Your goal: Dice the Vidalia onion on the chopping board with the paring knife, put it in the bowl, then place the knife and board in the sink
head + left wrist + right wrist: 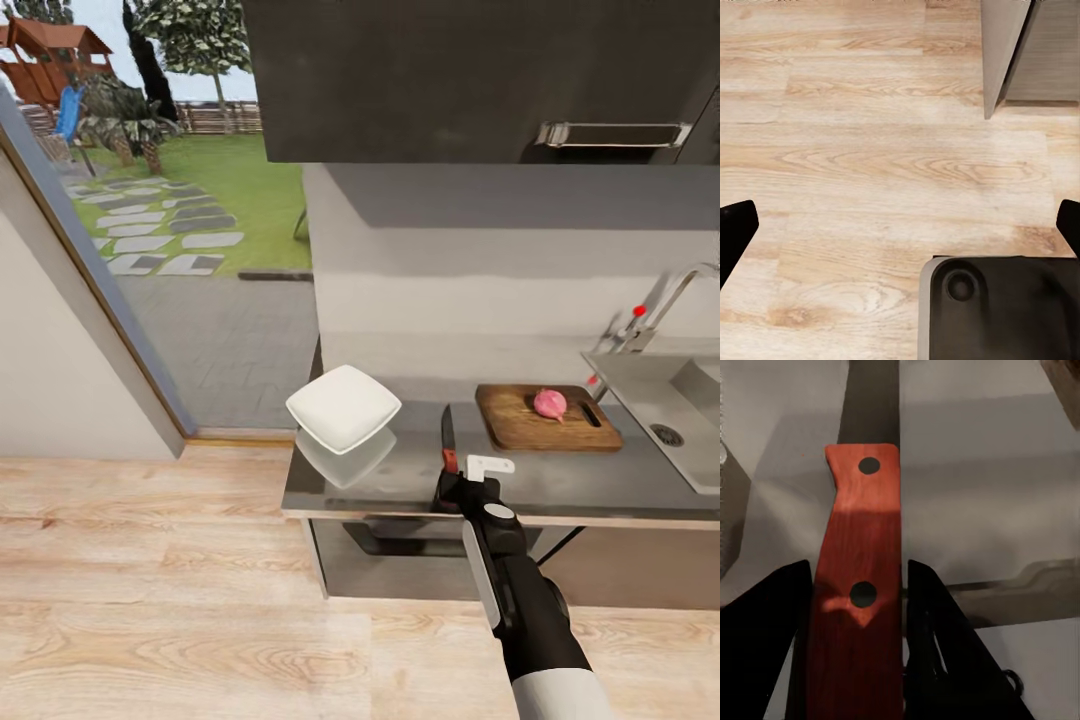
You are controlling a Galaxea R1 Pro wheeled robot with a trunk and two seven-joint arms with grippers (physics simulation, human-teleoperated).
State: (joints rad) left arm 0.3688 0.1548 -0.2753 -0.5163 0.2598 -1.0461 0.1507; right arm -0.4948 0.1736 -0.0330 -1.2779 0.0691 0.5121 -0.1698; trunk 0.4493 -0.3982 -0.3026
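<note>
The pink-red Vidalia onion [549, 403] rests on the dark wooden chopping board [520, 425], which lies on the grey countertop [390, 485] beside the sink [640, 375]. Left of the board lies the paring knife [447, 432], blade pointing toward the wall. My right gripper [452, 472] is at its handle; in the right wrist view the reddish handle [859, 540] sits between the two dark fingers [926, 607], which are not yet closed on it. The white square bowl [343, 407] stands near the counter's left end. My left gripper [900, 221] hangs open over the wood floor.
A chrome tap [680, 290] with red-tipped lever stands behind the sink, whose drain [666, 434] shows at the right. A dark wall cabinet [480, 80] hangs above. The counter's left edge lies just past the bowl. The robot's dark base [997, 307] is below the left gripper.
</note>
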